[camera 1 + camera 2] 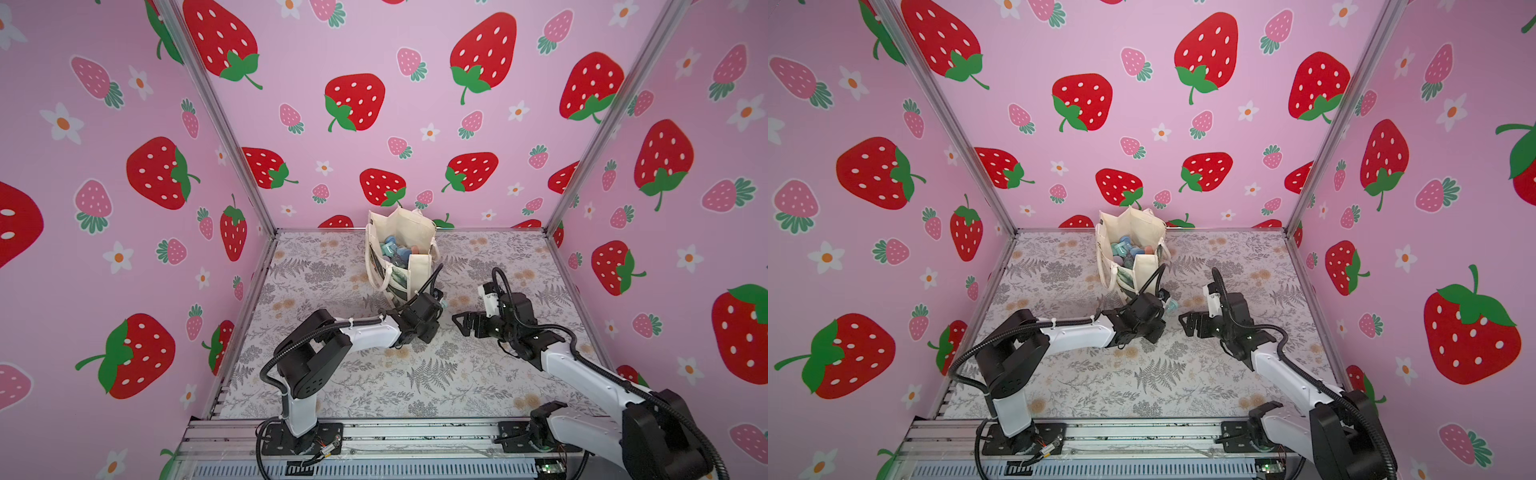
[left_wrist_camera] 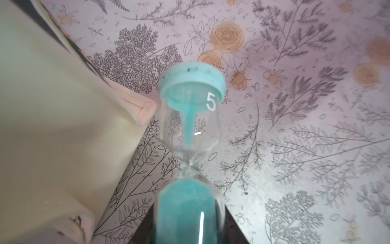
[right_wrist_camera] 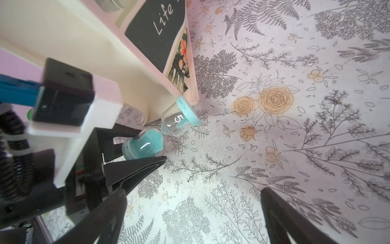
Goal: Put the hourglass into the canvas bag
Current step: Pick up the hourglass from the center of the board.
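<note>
My left gripper (image 3: 152, 144) pinches the hourglass (image 2: 191, 160) by its sand-filled bulb, far cap just beside the canvas bag (image 3: 95, 42) at its lower corner edge. My right gripper (image 3: 192, 193) is spread wide, apart from the bag, over open mat (image 3: 274, 152).

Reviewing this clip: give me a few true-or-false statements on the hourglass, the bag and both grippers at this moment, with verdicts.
1. The glass hourglass with teal sand and teal caps sits gripped in the left gripper. True.
2. The right gripper holds a second hourglass. False: it is open and empty.
3. The boxy cream canvas bag with a leaf print lies flat on its side. False: it stands upright with its mouth open upward.
4. The bag contains blue and pink items. True.
5. The gripped hourglass is marked with a 3. False: it bears a white 5.
</note>
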`<action>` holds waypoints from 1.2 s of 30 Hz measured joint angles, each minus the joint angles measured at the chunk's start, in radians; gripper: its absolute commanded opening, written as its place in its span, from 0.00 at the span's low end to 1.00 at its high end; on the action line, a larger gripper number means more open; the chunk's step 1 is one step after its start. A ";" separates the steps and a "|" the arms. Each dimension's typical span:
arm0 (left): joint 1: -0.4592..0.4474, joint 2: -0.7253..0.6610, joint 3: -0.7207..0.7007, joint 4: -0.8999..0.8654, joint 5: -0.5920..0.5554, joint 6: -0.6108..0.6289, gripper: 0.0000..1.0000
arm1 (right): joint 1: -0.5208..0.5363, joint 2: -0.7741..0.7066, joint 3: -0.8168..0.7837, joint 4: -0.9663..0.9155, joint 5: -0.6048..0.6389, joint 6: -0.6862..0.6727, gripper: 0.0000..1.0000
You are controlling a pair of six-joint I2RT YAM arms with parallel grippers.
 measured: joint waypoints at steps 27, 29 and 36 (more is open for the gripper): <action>-0.040 -0.619 -0.043 -0.294 -0.029 -0.042 0.30 | 0.004 -0.180 0.169 -0.068 -0.096 -0.040 0.99; -0.039 -0.640 -0.002 -0.333 -0.053 -0.033 0.30 | 0.010 -0.162 0.192 -0.056 -0.103 -0.040 0.99; -0.005 -0.654 0.150 -0.420 -0.124 -0.013 0.29 | 0.065 -0.077 0.292 -0.023 -0.109 -0.052 0.99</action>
